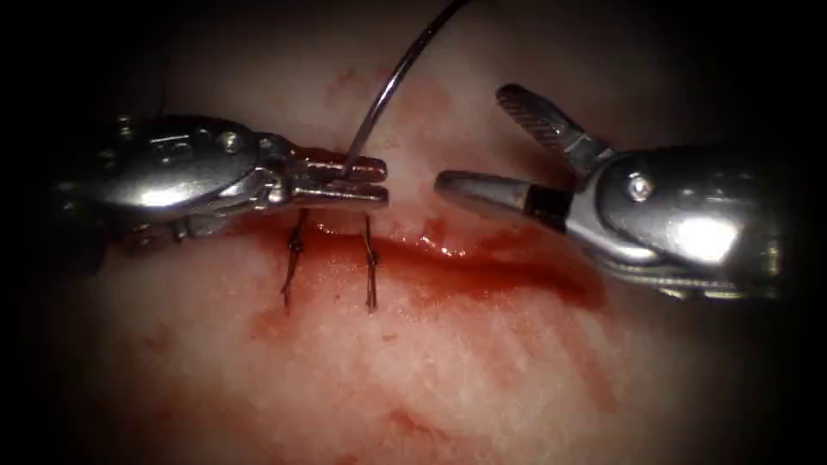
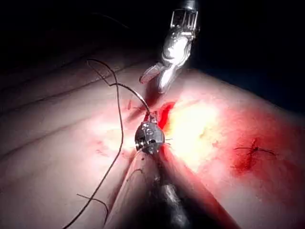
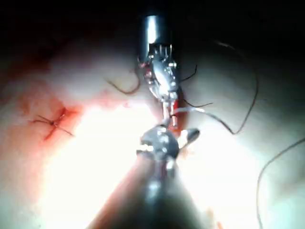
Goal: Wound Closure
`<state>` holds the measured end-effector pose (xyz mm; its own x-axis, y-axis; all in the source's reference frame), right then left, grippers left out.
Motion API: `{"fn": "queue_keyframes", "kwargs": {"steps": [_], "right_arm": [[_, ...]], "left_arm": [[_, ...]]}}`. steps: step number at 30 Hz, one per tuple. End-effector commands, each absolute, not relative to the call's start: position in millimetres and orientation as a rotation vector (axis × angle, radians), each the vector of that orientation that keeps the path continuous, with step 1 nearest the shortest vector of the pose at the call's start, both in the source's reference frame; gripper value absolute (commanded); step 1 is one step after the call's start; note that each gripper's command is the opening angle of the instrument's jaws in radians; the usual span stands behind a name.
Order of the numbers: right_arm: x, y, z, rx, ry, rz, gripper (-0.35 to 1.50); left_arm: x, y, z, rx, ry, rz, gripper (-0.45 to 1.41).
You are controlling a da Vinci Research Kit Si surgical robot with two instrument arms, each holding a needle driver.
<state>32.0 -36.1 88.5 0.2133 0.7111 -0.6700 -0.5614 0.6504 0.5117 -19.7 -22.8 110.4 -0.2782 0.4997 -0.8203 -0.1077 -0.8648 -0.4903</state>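
- I am looking at the left end effector [image 1: 366, 181] in the endoscope view: its jaws are clenched on the needle [image 1: 392, 82] at one end of its curve, and the rest of the curve is arching up and away from the jaws, clear of the tissue [image 1: 482, 370].
- The needle is sitting out of the tissue; I cannot tell which end the jaws are holding.
- The right end effector [image 1: 474, 138] is facing the left one from just across a short gap, jaws spread wide and grasping nothing, one jaw angled up and the other pointing at the left tips.
- The cut [image 1: 482, 258] is running just below both end effectors, wet with red fluid [image 1: 439, 245].
- Two finished stitches [image 1: 332, 258] are crossing the cut directly beneath the left end effector's jaws, their cut ends lying on the tissue on the near side.
- The left wrist view is giving me something the endoscope is not: the thread [image 2: 116, 129] trailing from the needle beside the left end effector [image 2: 151, 125], looping loose over the tissue, and a separate stitch [image 2: 252, 150] lying well apart from the tool.
- The same view is showing the right end effector [image 2: 155, 78] beyond, jaws parted.
- The right wrist view is showing that stitch [image 3: 53, 121] well off to one side of the right end effector [image 3: 183, 136], and more loose thread [image 3: 248, 109] curling beyond the left end effector [image 3: 164, 102].
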Motion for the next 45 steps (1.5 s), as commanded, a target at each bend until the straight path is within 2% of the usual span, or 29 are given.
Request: {"fn": "queue_keyframes", "kwargs": {"steps": [1, 7, 12, 24, 30, 38, 42, 45], "right_arm": [[32.6, -36.6, 89.3, 0.210, 1.044, 0.915, 0.79], [31.9, -36.7, 90.3, 0.327, 1.137, 1.019, 0.81], [31.7, -36.7, 91.0, 0.404, 1.207, 1.118, 0.98], [33.7, -36.3, 90.8, 0.339, 1.187, 1.182, 0.91], [34.0, -35.9, 91.0, 0.214, 1.090, 1.187, 0.93], [33.7, -36.3, 91.9, 0.194, 0.984, 1.184, 0.96], [34.3, -36.4, 92.4, 0.209, 0.990, 1.172, 0.93], [35.1, -36.4, 92.4, 0.252, 0.996, 1.191, 0.81]], "left_arm": [[-20.2, -23.2, 111.1, -1.593, -0.445, 2.208, -0.45], [-20.2, -24.5, 111.5, -1.585, -0.208, 2.321, -0.45], [-20.6, -25.5, 112.1, -1.520, 0.027, 2.419, -0.45], [-21.4, -27.4, 113.9, -1.194, 0.348, 2.588, -0.45], [-21.9, -28.4, 115.0, -1.118, 0.432, 2.638, -0.45], [-21.8, -28.4, 114.8, -1.084, 0.484, 2.676, -0.45], [-22.1, -28.7, 114.7, -1.074, 0.511, 2.698, -0.45], [-22.3, -29.1, 114.7, -1.068, 0.537, 2.721, -0.45]]}}
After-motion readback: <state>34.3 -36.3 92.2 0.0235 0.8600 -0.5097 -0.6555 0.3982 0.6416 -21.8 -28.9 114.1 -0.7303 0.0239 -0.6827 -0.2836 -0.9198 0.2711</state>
